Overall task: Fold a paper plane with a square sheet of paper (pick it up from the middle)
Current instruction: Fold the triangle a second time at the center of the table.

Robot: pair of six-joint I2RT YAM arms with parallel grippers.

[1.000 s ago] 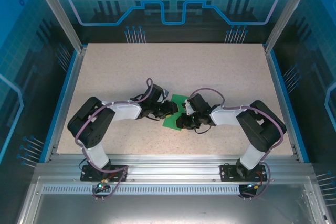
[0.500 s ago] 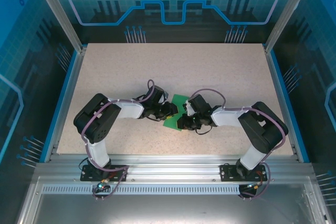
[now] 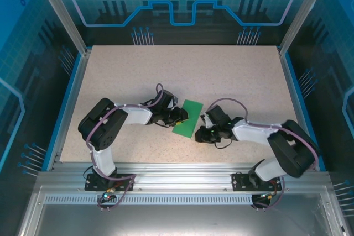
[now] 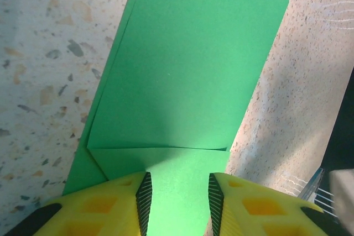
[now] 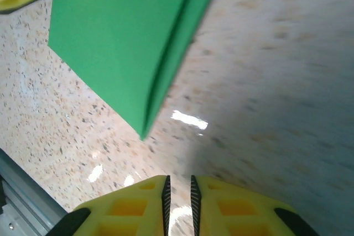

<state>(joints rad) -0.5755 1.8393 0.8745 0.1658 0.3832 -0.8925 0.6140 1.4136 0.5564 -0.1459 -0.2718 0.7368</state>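
Though creased lengthwise, the smooth green paper (image 3: 187,118) lies on speckled tabletop (image 3: 221,75).

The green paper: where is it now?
In the top view the green paper lies on the table between the grippers: left gripper on its left edge, right gripper just clear of its right side.

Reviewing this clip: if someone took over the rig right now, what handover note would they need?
Left gripper: open, tips at the edge of the paper, green showing between them; contact unclear.
Right gripper: almost shut, empty, off the paper, with a paper corner just ahead of it.
Paper: flat on the table, mid-front, between the two grippers.
Done: folded into a long layered strip.
Left: apparently the nose and wing folds; no dart shape yet.
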